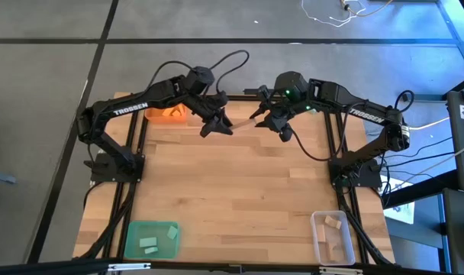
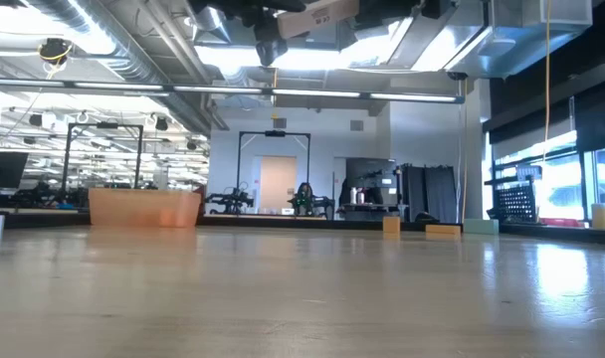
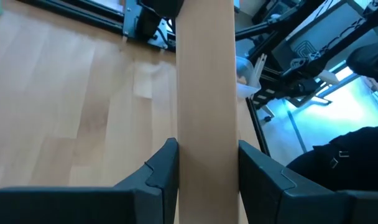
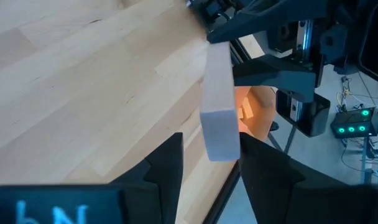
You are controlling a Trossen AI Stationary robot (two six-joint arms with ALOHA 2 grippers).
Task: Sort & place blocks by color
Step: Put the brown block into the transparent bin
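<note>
A long pale wood block [image 1: 244, 122] is lifted above the table's far middle, between my two grippers. My left gripper [image 1: 226, 126] is shut on one end of it; the left wrist view shows the block [image 3: 206, 74] running away from the fingers. My right gripper [image 1: 264, 120] is open, with its fingers on either side of the block's free end [image 4: 220, 134]. One finger [image 4: 257, 165] is close against the block and the other [image 4: 167, 165] stands apart. In the low view the block [image 2: 317, 15] shows high above the table. My left gripper pinches the pale wood block near one end [image 3: 206, 177] between its two fingers [image 3: 161, 171], which lie across the block's width. The block sticks out forward along the fingers' direction, lifted clear of the table.
An orange tray [image 1: 167, 114] holding orange blocks sits at the far left. A green tray [image 1: 152, 237] with teal blocks sits at the near left. A clear tray [image 1: 331, 237] with pale blocks sits at the near right. Small blocks [image 2: 442, 230] stand by the far edge.
</note>
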